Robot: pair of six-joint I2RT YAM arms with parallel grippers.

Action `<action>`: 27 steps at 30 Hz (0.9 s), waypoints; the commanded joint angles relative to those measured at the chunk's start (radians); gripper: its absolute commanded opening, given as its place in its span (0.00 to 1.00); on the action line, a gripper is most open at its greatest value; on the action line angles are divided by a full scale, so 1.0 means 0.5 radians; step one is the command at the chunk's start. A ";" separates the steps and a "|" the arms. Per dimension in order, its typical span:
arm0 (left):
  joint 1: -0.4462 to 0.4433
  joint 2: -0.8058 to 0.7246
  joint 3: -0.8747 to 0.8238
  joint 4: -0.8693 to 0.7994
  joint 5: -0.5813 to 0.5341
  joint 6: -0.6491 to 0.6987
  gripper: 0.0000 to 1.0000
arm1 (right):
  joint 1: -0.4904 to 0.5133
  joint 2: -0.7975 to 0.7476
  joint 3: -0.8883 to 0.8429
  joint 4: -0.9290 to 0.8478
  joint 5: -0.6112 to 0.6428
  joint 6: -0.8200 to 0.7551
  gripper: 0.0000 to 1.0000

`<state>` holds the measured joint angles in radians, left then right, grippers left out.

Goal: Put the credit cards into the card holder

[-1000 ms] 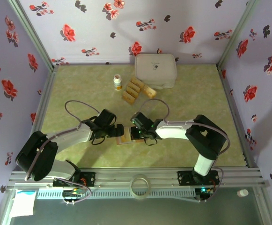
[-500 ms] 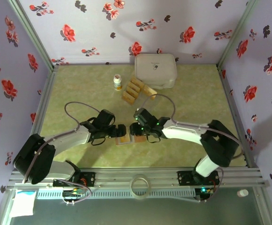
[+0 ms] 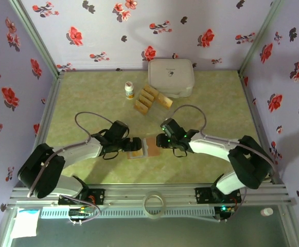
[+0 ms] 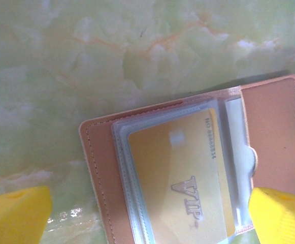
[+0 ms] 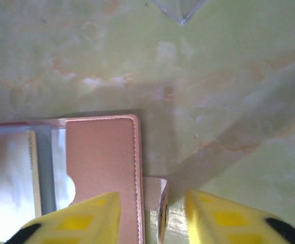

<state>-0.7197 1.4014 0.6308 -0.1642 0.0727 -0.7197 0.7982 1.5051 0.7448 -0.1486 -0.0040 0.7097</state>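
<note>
Gold card (image 4: pixel 177 173) pocketed in holder (image 4: pixel 274 132) — L pincer (image 4: pixel 147 213) spread astride, prob. steadying; R pincer (image 5: pixel 152 218) part-spread round tab (image 5: pixel 157 198).

Left gripper (image 3: pixel 132 145) gapes; right gripper (image 3: pixel 161 142) seemingly part-open.

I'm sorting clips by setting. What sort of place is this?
Probably a robot test booth rather than a home: floral-papered walls close in a small green marbled table, and an aluminium rail along its near edge carries the arms' bases.
</note>
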 commanded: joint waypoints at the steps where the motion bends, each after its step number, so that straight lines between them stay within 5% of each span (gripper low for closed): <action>1: -0.018 0.057 0.038 0.040 0.020 0.022 1.00 | -0.011 0.097 -0.016 0.113 -0.025 -0.008 0.18; 6: -0.027 0.118 0.065 0.082 0.044 0.050 1.00 | -0.011 0.124 -0.059 0.183 -0.053 0.016 0.00; 15: -0.055 0.159 0.127 0.151 0.096 0.075 1.00 | -0.007 0.170 -0.126 0.305 -0.101 0.084 0.00; 27: -0.117 -0.155 0.174 0.191 0.140 0.009 1.00 | -0.008 0.276 -0.111 0.391 -0.141 0.106 0.00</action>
<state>-0.7540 1.3579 0.6785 -0.1272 0.0998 -0.7044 0.7963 1.6012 0.6937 0.0212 -0.0570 0.7441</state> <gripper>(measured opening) 0.997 0.040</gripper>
